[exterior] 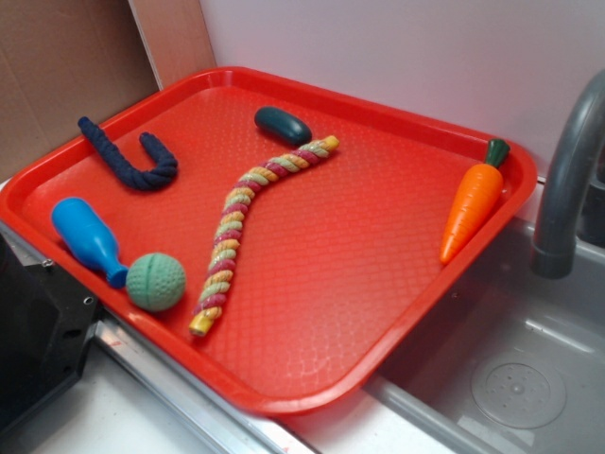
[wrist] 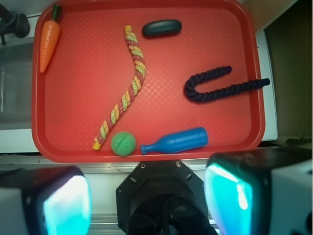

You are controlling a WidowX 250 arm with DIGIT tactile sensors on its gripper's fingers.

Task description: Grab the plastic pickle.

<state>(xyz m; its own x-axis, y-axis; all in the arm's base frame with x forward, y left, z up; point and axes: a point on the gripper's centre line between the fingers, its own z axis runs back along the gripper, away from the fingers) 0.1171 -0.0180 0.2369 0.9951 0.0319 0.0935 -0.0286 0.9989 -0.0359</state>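
In the wrist view the jaws of the gripper (wrist: 146,200) were seen spread wide apart at the bottom of the frame, with nothing held between them, poised above the near edge of the red plastic tray (wrist: 146,152). The small dark teal-green oblong plastic pickle (wrist: 162,28) was found at the top centre of that frame, on the far side of the tray, well apart from the jaws and almost straight ahead of them. Its long axis was laid nearly left to right across the frame. One item of each kind was counted on the tray: one pickle, one orange plastic carrot (wrist: 49,39), one multicoloured twisted rope (wrist: 122,85), one navy rope piece (wrist: 220,85), one blue plastic bowling pin (wrist: 174,141) and one light green dimpled ball (wrist: 123,143). Beside the tray a grey sink faucet (exterior: 567,170) was visible.
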